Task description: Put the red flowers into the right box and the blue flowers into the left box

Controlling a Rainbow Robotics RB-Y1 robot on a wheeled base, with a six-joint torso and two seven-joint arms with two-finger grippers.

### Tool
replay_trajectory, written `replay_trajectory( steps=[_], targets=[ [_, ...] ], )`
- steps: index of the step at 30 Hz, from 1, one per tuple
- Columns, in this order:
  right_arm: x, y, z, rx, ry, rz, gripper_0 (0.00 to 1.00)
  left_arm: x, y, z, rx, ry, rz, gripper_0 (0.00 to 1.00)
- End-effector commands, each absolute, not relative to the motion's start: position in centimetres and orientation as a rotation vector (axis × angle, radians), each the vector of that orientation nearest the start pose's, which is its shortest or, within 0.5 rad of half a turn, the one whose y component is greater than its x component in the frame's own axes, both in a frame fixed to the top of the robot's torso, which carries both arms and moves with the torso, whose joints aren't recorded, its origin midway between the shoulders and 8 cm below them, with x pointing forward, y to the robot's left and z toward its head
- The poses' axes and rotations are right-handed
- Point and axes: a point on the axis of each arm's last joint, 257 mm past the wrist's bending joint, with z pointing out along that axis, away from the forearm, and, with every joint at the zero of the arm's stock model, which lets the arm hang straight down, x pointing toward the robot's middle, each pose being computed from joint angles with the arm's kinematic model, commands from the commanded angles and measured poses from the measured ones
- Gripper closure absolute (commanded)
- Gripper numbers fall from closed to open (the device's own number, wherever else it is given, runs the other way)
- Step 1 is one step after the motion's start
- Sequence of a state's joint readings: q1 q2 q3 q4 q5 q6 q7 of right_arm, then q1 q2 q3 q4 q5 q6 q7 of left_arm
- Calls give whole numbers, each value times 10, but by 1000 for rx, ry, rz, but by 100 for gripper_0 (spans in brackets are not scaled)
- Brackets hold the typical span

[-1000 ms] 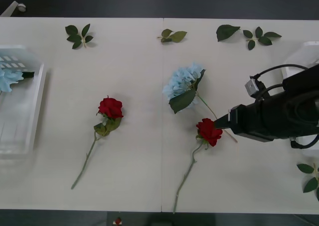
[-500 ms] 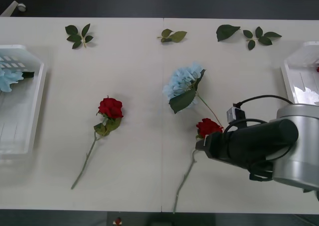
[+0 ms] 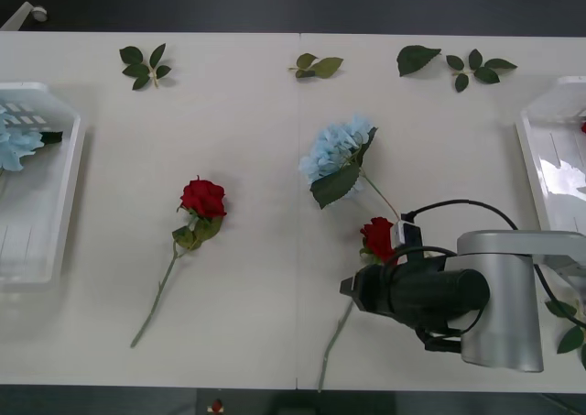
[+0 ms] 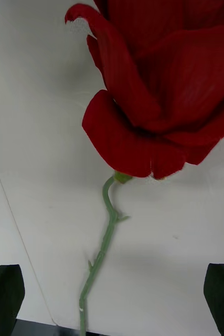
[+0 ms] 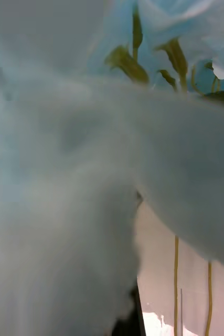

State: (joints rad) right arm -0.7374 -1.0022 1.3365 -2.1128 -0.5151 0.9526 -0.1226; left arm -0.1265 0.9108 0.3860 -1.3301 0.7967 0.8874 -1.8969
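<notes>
Right gripper (image 4: 112, 296) hangs low over a red rose's (image 3: 377, 237) stem (image 4: 102, 247), fingers spread wide, empty

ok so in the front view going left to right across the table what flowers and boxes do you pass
left box with a blue flower inside → red rose → blue flower → red rose under the right gripper → right box

I am working in what looks like a lab or test room, not a home. The surface (image 3: 256, 158) before me is plain white, made of panels joined at a seam, with dark bare floor (image 3: 275, 3) beyond it and a caster wheel (image 3: 38, 13) at its far corner.
</notes>
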Motion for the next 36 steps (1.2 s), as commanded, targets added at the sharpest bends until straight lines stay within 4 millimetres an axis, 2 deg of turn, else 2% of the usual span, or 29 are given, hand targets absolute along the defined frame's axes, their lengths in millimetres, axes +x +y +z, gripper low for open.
replay_trajectory(
  steps=[1, 4, 8, 11, 14, 17, 18, 23, 25, 28, 29, 30, 32, 33, 34, 35, 36],
  targets=[
    [369, -96, -337, 278, 2659, 512, 0, 481, 643, -159, -58, 2185, 404, 68],
    [376, -93, -339, 291, 2658, 520, 0, 481, 640, -162, -53, 2191, 394, 44],
    [379, -95, -348, 270, 2668, 498, 0, 475, 631, -167, -57, 2237, 347, 25],
    [380, -97, -355, 266, 2673, 493, 0, 466, 616, -165, -52, 2289, 271, 13],
    [385, -97, -360, 284, 2672, 489, 0, 451, 582, -154, 4, 2359, 149, 1],
    [389, -95, -363, 293, 2672, 482, 0, 441, 546, -137, 89, 2386, 42, 0],
    [391, -94, -364, 301, 2673, 479, 0, 439, 525, -128, 144, 2382, -7, 0],
    [398, -90, -368, 315, 2670, 475, 0, 447, 463, -95, 318, 2313, -90, 0],
    [401, -89, -368, 313, 2667, 474, 0, 453, 443, -89, 343, 2301, -118, 0],
    [402, -90, -369, 308, 2668, 465, 0, 462, 411, -91, 388, 2305, -166, 0],
    [401, -91, -369, 315, 2674, 467, 21, 469, 395, -94, 417, 2302, -181, 0],
    [400, -91, -369, 319, 2677, 468, 34, 473, 388, -95, 430, 2296, -185, 0],
    [401, -92, -369, 312, 2677, 464, 69, 485, 366, -104, 484, 2278, -190, 0],
    [402, -92, -368, 307, 2673, 461, 83, 492, 355, -111, 511, 2266, -182, 0],
    [401, -93, -369, 306, 2674, 460, 89, 495, 351, -114, 524, 2260, -173, 0],
    [401, -95, -370, 302, 2673, 453, 97, 502, 339, -123, 558, 2244, -161, 0],
    [402, -94, -369, 296, 2672, 453, 99, 505, 334, -127, 570, 2238, -156, 0]
  ],
)
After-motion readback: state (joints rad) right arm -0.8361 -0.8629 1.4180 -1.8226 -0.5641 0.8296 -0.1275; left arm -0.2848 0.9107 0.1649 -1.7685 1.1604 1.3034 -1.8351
